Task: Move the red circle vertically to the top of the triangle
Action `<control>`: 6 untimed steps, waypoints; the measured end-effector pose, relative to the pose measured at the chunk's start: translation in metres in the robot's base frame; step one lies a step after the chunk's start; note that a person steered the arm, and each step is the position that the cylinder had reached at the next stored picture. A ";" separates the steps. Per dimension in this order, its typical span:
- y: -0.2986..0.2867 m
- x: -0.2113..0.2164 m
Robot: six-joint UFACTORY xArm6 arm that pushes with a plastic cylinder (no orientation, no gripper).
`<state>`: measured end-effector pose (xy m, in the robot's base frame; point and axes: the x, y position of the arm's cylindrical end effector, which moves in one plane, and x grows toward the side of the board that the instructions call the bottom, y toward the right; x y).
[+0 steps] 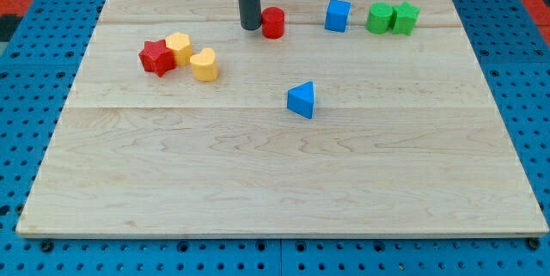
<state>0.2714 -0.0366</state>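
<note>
The red circle (273, 22) is a short red cylinder near the top middle of the wooden board (275, 173). The blue triangle (302, 100) lies below it and slightly to the view's right, near the board's middle. My tip (250, 27) is the lower end of a dark rod that comes down from the view's top. It stands just to the left of the red circle, close to it or touching it.
A blue cube (338, 15) sits right of the red circle. Two green blocks (379, 18) (406, 17) touch each other at the top right. A red star (156, 57), a yellow hexagon (179, 47) and a yellow heart (204, 64) cluster at the left.
</note>
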 end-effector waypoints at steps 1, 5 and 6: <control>0.014 -0.002; 0.040 0.024; 0.048 0.014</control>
